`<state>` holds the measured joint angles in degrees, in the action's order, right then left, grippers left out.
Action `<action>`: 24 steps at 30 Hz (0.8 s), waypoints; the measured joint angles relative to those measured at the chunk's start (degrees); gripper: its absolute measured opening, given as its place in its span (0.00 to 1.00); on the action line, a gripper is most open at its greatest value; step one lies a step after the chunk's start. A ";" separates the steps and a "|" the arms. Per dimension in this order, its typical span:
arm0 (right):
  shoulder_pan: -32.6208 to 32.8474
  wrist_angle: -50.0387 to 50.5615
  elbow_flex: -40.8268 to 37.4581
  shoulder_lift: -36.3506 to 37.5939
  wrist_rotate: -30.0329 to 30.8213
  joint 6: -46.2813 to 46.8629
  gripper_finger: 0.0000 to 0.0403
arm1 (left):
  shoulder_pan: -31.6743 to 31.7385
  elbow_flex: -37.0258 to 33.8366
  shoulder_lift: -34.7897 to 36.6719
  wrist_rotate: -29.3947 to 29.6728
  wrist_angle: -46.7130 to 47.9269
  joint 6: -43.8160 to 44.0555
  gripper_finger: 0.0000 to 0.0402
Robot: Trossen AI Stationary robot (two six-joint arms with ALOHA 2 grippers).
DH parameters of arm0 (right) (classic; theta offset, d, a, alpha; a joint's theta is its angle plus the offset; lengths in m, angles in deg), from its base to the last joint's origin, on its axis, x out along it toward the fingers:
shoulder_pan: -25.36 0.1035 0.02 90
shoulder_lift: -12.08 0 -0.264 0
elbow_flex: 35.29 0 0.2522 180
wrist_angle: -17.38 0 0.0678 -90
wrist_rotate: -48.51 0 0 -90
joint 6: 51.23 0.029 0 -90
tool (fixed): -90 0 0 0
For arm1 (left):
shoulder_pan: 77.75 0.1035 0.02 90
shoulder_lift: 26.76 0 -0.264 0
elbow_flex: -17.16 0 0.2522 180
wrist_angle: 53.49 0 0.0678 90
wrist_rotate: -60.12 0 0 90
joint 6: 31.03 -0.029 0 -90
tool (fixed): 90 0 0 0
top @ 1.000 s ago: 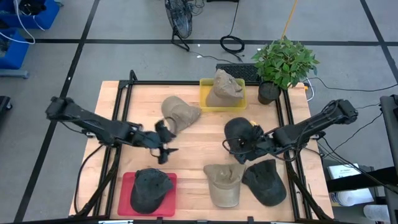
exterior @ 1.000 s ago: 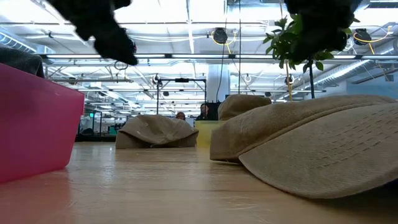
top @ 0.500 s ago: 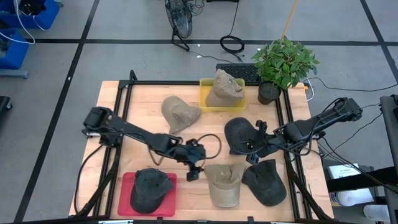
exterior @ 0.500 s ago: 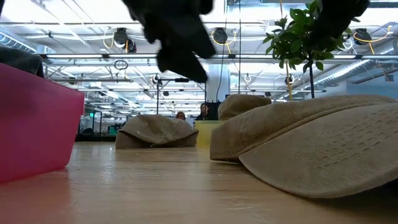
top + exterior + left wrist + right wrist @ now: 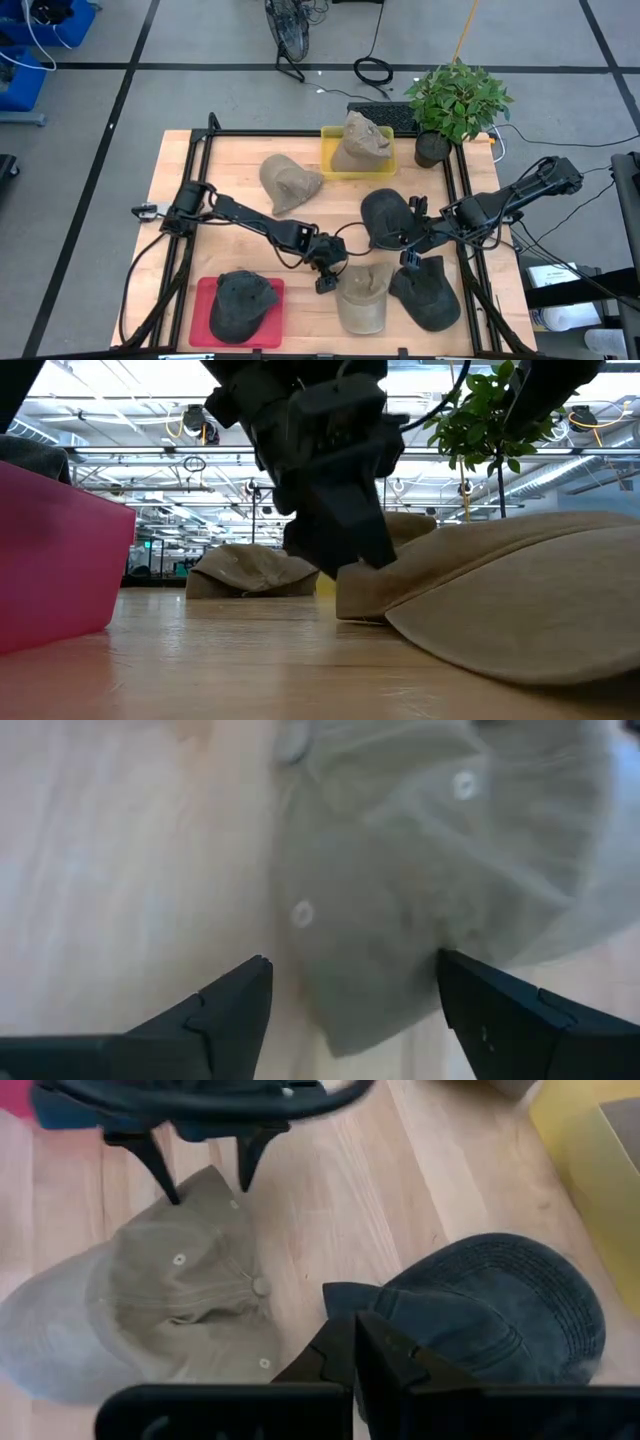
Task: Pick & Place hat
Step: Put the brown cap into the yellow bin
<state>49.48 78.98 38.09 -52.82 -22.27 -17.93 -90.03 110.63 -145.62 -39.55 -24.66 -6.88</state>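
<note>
A tan cap (image 5: 360,296) lies on the table near the front edge, crown up; it also shows in the low view (image 5: 500,590). My left gripper (image 5: 350,1010) is open just above it, one finger on each side of the crown's rim, at the cap's left end (image 5: 328,275). A dark cap (image 5: 385,215) lies right of centre. My right gripper (image 5: 355,1355) is shut by that cap's back end and shows in the high view (image 5: 408,250). My right gripper's shut fingertips (image 5: 350,1335) are by the dark cap's back end; I cannot tell whether they touch it.
A second dark cap (image 5: 430,290) lies at the near right. Another dark cap sits in a red tray (image 5: 205,300) at the near left. A tan hat (image 5: 290,182) lies mid-table, another in the yellow bin (image 5: 328,160). A potted plant (image 5: 455,105) stands far right.
My left gripper has swept from left of centre toward the table's right and near edge and come down over the tan cap, staying open. My right gripper has shifted a little toward the near edge. The caps have stayed where they were.
</note>
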 joint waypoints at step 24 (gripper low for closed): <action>-0.02 -0.15 -1.70 0.00 6.24 1.69 0.00 | 1.52 -0.01 13.14 3.96 6.26 -17.91 0.01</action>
<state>49.46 78.83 36.39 -52.82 -16.02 -16.24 -88.51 110.62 -132.49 -35.59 -18.40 -24.80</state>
